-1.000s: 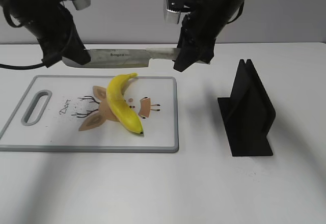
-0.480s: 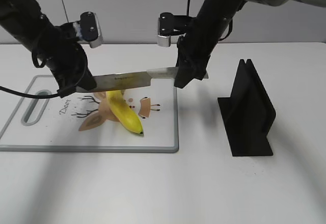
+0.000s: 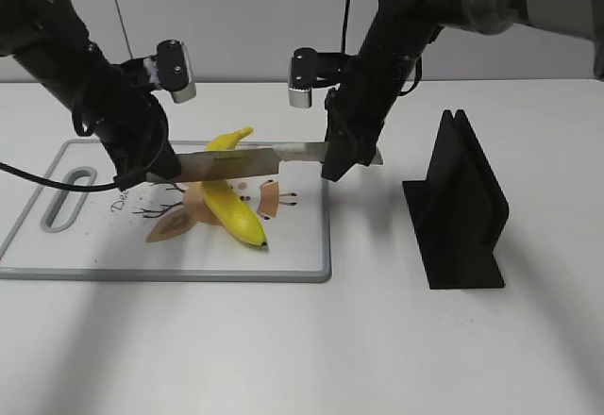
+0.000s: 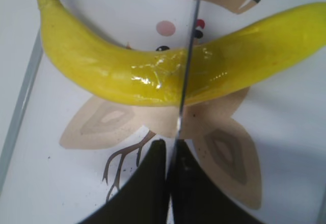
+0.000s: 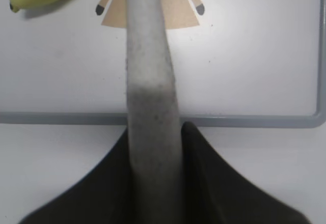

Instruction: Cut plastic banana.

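- On the cutting board, the plastic banana lies across the deer print, with the knife now lower than a second ago, its blade level over the fruit's upper half.
- The left gripper is clamped on the blade tip; the right gripper is closed around the handle.
- The left wrist view alone shows the edge pressed into the yellow skin.
- The black stand sits well apart.

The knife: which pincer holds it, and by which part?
Both hold the knife: the left pincer grips the blade's tip end, the right pincer the handle.
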### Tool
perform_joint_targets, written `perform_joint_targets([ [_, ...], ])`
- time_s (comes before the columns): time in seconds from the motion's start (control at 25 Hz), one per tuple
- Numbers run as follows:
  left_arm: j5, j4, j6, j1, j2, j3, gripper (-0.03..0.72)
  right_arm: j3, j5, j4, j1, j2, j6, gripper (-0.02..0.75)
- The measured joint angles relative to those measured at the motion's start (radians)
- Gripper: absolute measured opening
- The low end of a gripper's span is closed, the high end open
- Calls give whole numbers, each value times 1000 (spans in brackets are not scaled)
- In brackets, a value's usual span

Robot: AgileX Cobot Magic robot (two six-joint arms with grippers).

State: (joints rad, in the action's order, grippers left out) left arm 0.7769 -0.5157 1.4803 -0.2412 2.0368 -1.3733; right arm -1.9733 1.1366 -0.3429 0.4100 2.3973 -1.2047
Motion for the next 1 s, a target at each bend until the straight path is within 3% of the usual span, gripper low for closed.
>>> perform_joint_targets([
  [1.0, -6, -16, 5, 0, -31, 9, -10, 2, 11, 20, 2, -21, 23, 207],
])
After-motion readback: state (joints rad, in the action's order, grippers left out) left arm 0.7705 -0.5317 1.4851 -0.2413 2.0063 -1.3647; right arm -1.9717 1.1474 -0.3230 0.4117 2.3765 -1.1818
